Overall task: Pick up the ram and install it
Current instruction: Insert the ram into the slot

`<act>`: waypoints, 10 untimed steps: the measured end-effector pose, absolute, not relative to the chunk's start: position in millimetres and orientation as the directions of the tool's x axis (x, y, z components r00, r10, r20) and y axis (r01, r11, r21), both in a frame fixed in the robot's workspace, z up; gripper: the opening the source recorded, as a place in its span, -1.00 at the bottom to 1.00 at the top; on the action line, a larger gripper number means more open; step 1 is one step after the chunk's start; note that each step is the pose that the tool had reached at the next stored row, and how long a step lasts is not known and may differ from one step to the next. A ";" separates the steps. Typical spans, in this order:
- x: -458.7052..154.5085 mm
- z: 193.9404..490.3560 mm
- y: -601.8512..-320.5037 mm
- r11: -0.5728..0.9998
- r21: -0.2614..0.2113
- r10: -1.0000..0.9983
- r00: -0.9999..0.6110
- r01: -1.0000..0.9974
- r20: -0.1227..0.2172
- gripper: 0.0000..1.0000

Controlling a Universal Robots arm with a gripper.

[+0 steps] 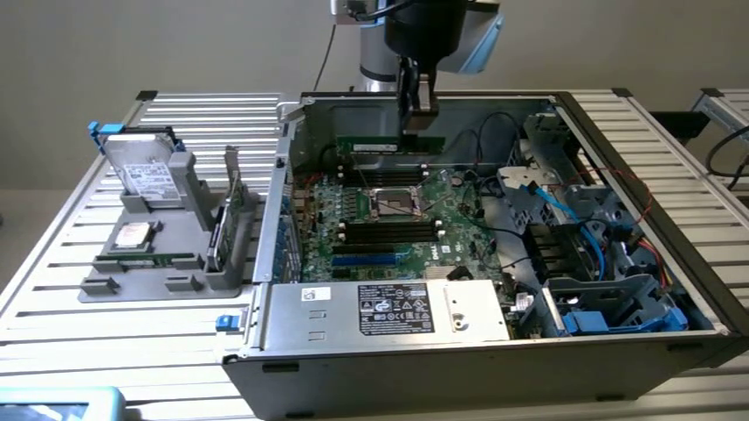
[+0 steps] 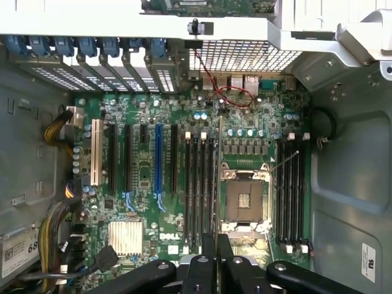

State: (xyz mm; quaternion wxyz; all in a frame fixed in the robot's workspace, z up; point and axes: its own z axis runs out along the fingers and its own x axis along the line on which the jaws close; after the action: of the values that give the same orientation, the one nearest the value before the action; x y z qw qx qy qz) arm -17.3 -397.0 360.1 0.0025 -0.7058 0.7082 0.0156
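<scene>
Overhead, we see the arm (image 1: 387, 35) reaching straight down into the open metal case (image 1: 351, 360). Its two dark fingers (image 1: 409, 92) are clenched on the top edge of the ram (image 1: 381, 143), one slim green strip held level over the green motherboard (image 1: 462, 219), just beside the square socket (image 2: 245, 199). On the slatted metal bench (image 1: 70, 338), a grey holder (image 1: 140, 285) carries one boxy silver drive (image 1: 146, 175) standing upright.

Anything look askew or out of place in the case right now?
Nothing stands out. The gripper holds the ram above the motherboard, and in the wrist view its edge runs parallel to the memory slots.
</scene>
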 end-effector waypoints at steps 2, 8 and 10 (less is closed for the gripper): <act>-17.3 358.7 -396.9 0.003 0.019 -1.000 -0.004 -1.000 -0.024 -0.73; -17.3 353.9 -396.8 0.003 0.018 -1.000 -0.004 -1.000 -0.021 -0.73; -17.3 353.0 -396.8 0.003 0.018 -1.000 -0.004 -1.000 -0.021 -0.73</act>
State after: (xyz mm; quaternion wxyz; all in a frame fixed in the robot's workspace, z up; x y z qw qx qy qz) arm -17.3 -396.8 353.0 0.0009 -0.7058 0.7082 0.0138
